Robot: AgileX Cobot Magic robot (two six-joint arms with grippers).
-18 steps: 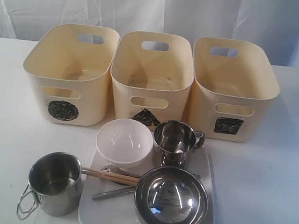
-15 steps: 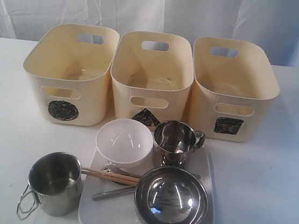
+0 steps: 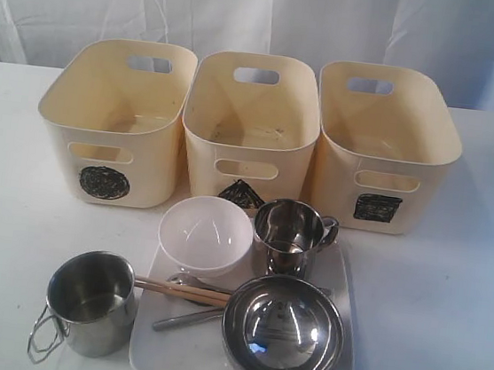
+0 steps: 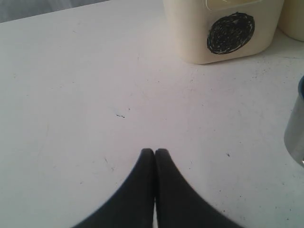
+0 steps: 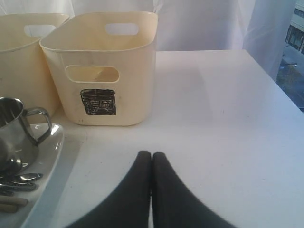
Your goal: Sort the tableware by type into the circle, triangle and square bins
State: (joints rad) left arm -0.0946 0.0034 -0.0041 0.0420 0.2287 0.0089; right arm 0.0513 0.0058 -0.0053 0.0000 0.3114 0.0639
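Note:
Three cream bins stand in a row at the back: the circle bin (image 3: pixel 114 121), the triangle bin (image 3: pixel 249 132) and the square bin (image 3: pixel 383 147). In front lies a white square plate (image 3: pixel 348 290) carrying a small white bowl (image 3: pixel 206 234), a steel mug (image 3: pixel 288 235), a large steel bowl (image 3: pixel 282 332), wooden chopsticks (image 3: pixel 180 291) and steel cutlery (image 3: pixel 185 319). A second steel mug (image 3: pixel 91 301) stands on the table left of the plate. My left gripper (image 4: pixel 155 151) is shut and empty over bare table near the circle bin (image 4: pixel 228 28). My right gripper (image 5: pixel 151 154) is shut and empty, short of the square bin (image 5: pixel 102 71). Neither gripper shows in the exterior view.
A white curtain hangs behind the table. In the right wrist view the table's right edge (image 5: pixel 280 90) runs well to the right of the square bin. The bins look empty inside.

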